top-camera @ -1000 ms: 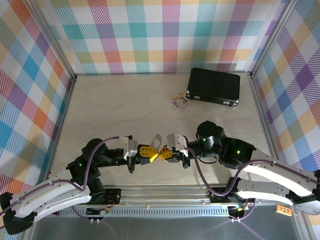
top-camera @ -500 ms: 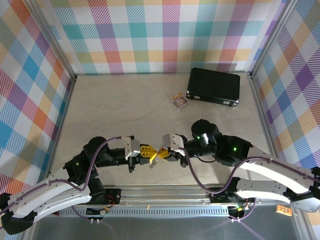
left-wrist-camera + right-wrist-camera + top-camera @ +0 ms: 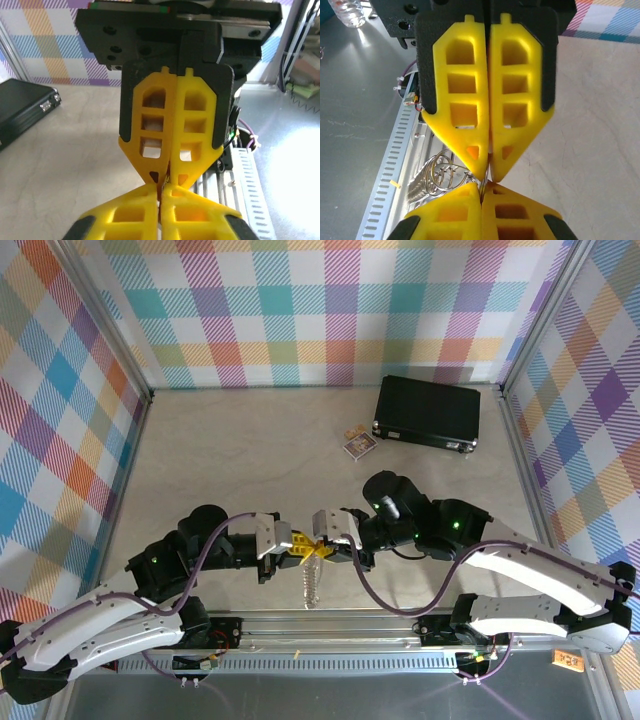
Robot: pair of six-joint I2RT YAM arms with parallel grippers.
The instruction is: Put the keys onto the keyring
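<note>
I have the left gripper (image 3: 308, 545) and right gripper (image 3: 326, 541) tip to tip, well nearer than the black rectangular case (image 3: 427, 412). Both jaws pinch the thin grey-silver metal keyring (image 3: 485, 176), and its knobbly silvery chain (image 3: 312, 585) dangles below.

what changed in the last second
The keyring swung from the far side of the touching fingertips to hang on the near side; the right arm's wrist shifted left. The left gripper and right gripper stayed shut, tip to tip; black case and card packet unmoved.
</note>
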